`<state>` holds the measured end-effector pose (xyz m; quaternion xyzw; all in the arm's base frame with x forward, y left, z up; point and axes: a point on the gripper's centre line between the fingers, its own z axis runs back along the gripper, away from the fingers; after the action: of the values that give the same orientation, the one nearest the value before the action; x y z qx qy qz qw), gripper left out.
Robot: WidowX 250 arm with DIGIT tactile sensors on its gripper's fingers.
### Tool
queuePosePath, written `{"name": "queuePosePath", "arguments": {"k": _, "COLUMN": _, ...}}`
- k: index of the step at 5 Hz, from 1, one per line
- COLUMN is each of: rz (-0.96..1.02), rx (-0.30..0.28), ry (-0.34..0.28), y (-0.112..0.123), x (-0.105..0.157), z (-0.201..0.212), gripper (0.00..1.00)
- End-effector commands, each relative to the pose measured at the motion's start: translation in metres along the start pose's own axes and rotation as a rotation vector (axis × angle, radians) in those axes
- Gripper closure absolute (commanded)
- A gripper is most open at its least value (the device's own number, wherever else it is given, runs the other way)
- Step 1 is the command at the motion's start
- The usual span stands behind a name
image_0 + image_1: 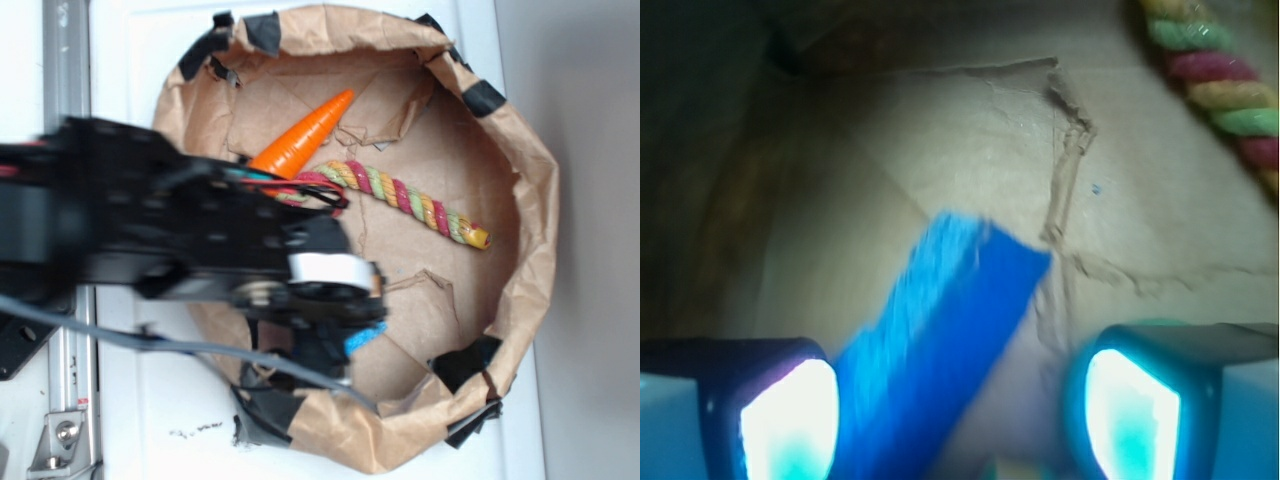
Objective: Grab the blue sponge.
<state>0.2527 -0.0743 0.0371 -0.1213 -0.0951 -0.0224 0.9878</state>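
- We're looking down into a crumpled brown paper nest [520,150], its rim patched with black tape, sitting on a white counter [130,410].
- The black robot arm [150,220] reaches in from the left side of the exterior view and covers the lower-left part of the paper bowl.
- And there's the hand [335,340], low over the paper floor near the bowl's lower rim, partly hidden under the arm's own body.
- The blue sponge [940,350] is right between the fingers in the wrist view, lying as a slanted oblong block, one end toward the camera and the other pointing up and to the right.
- From the exterior, only a small bright blue sliver of it peeks out beside the hand.
- The fingers [790,420] stand apart: the sponge sits close against the left pad, while a clear strip of brown paper shows between it and the right pad. No squeeze on it here.
- Further out, an orange toy carrot [305,135] lies with its tip pointing up and to the right, its thick end tucked under the arm.
- A multicoloured braided rope [410,200] runs from beside the carrot down toward the right, well apart from the sponge; its pink, yellow and green strands show in the wrist view's upper right corner.
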Motion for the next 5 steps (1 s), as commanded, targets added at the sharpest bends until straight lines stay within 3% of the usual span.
{"name": "queuePosePath", "arguments": {"k": 1, "rz": -0.031, "rx": -0.071, "ry": 0.011, "y": -0.025, "x": 0.012, "z": -0.011, "gripper": 0.0}}
{"name": "queuePosePath", "arguments": {"k": 2, "rz": -0.08, "rx": -0.084, "ry": 0.11, "y": -0.029, "x": -0.001, "z": -0.026, "gripper": 0.16}}
{"name": "queuePosePath", "arguments": {"k": 3, "rz": -0.104, "rx": -0.081, "ry": 0.135, "y": -0.032, "x": -0.017, "z": -0.033, "gripper": 1.0}}
{"name": "queuePosePath", "arguments": {"k": 5, "rz": -0.115, "rx": -0.066, "ry": 0.074, "y": -0.033, "x": -0.011, "z": -0.015, "gripper": 1.0}}
